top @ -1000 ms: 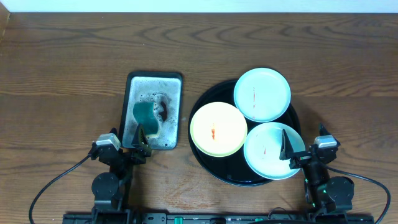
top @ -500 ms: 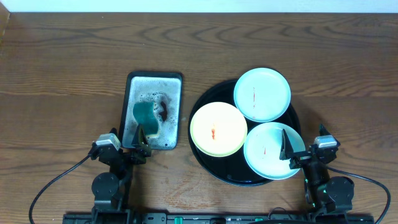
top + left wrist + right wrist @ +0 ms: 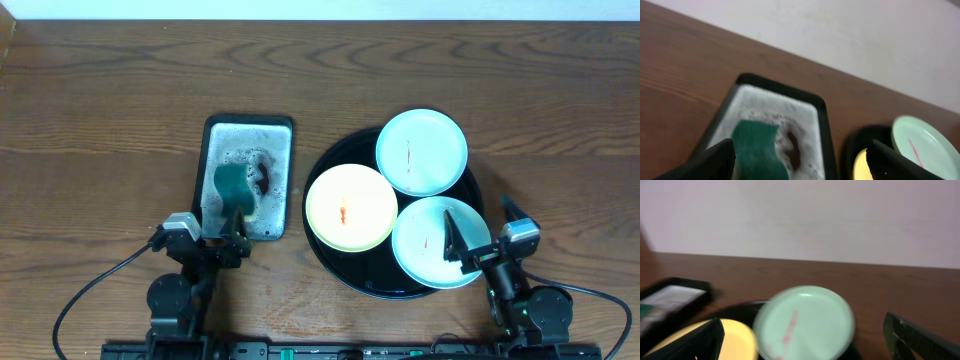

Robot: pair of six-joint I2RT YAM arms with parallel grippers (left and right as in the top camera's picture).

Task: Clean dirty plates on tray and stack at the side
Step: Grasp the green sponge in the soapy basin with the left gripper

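Note:
Three plates lie on the round black tray: a pale yellow plate at the left, a mint plate at the far side and a mint plate at the near right. Each has a small red-orange smear. My left gripper is open and empty at the near end of the grey metal tray; its fingers frame the green sponge. My right gripper is open and empty over the near mint plate's right edge. The right wrist view shows the far mint plate and the yellow plate, blurred.
A rectangular grey metal tray with foam holds the green sponge, left of the black tray. It shows in the left wrist view and at the left of the right wrist view. Bare wood surrounds both trays.
My left gripper has shifted a little to the right toward the metal tray. My right gripper has turned slightly. The plates have not moved.

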